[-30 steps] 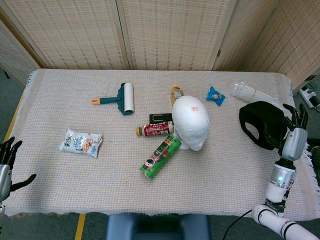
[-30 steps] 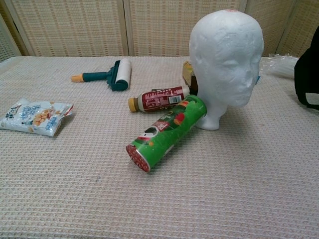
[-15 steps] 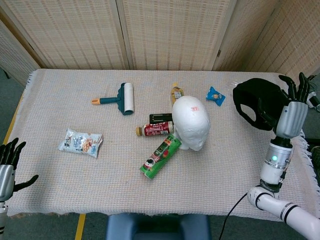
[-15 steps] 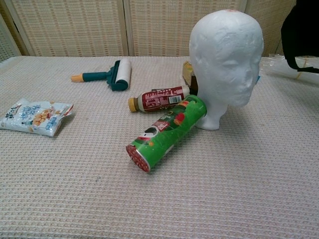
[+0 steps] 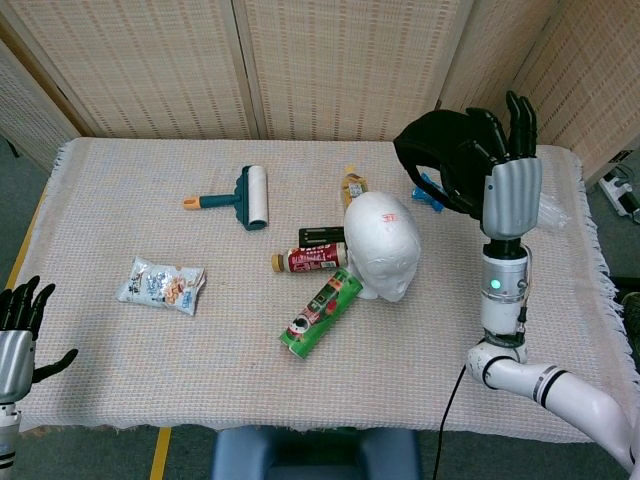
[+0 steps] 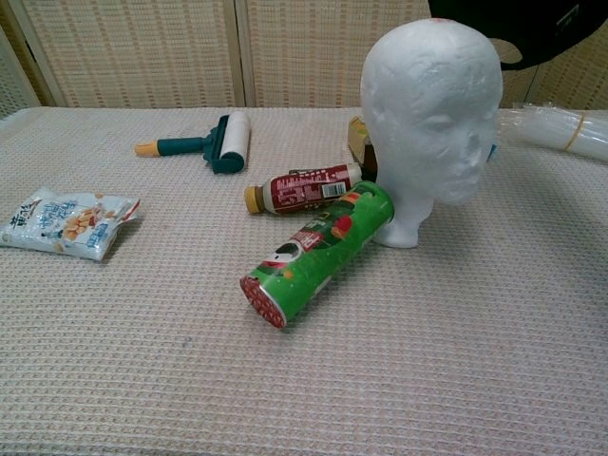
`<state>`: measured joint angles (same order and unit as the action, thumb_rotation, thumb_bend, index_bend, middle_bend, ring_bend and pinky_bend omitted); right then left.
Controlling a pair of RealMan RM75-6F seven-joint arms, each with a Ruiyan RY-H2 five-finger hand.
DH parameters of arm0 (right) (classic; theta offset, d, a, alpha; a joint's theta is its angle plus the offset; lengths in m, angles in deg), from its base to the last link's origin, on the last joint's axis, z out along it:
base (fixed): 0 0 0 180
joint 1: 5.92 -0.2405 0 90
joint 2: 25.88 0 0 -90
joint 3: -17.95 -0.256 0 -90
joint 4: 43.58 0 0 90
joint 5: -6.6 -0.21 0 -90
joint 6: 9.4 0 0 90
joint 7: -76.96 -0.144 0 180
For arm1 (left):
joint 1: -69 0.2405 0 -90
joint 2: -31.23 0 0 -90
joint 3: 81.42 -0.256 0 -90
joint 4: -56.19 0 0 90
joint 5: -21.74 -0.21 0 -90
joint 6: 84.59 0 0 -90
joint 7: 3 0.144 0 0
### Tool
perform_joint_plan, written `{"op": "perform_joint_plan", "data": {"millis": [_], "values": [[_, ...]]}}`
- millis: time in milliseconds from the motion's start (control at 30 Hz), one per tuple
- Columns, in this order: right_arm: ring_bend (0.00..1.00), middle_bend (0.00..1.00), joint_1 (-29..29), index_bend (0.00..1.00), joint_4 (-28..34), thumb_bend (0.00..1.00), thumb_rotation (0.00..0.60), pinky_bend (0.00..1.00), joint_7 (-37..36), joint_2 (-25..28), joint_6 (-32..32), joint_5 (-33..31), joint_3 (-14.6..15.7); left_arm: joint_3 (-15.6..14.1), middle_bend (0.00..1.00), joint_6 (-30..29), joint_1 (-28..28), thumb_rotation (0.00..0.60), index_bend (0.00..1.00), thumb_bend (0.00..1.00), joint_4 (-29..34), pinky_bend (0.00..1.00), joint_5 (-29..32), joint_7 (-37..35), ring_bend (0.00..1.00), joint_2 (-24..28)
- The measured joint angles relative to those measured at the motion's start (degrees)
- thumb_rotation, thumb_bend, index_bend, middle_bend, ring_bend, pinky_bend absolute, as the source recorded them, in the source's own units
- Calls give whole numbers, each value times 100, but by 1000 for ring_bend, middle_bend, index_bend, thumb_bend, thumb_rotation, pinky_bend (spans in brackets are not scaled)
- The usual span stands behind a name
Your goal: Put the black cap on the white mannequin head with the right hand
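The white mannequin head (image 5: 382, 245) stands upright near the table's middle, also large in the chest view (image 6: 432, 104), its top bare. My right hand (image 5: 507, 172) holds the black cap (image 5: 445, 155) raised in the air, above and to the right of the head. In the chest view only the cap's lower edge (image 6: 532, 33) shows at the top right, just behind the head's crown. My left hand (image 5: 18, 335) hangs off the table's front left corner, fingers apart, holding nothing.
A green snack tube (image 5: 322, 313) and a red bottle (image 5: 312, 259) lie against the head's base. A lint roller (image 5: 242, 196) lies further back, a snack bag (image 5: 162, 284) at the left, a blue packet (image 5: 430, 192) and a clear plastic bag (image 6: 560, 128) at the right.
My right hand has lifted the black cap off the table's right edge and carried it up and leftward toward the mannequin head. The left hand barely moved.
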<state>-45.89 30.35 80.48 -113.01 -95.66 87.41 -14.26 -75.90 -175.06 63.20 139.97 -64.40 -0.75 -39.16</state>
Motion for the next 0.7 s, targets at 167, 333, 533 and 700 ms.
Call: {"op": "perform_joint_plan", "data": {"millis": [167,333,533,700], "values": [[0,241,-63,788,-282,369,600,0,-405,31,11,413,394,-41,0,26,-22,600,108,87,-174,22,-23,331,0,-208],[0,241,-176,788,-546,368,600,0,-903,16,8,603,576,-63,0,-13,-46,600,108,87,-369,23,-87,614,0,-450],[0,241,-335,788,-421,367,600,0,-1125,45,27,788,723,-85,0,45,-94,600,108,85,-571,23,-100,772,0,-647],[0,241,-332,788,-148,369,600,0,-1122,110,-152,1098,942,-104,0,40,-103,600,107,87,-653,23,-133,768,0,-678]]}}
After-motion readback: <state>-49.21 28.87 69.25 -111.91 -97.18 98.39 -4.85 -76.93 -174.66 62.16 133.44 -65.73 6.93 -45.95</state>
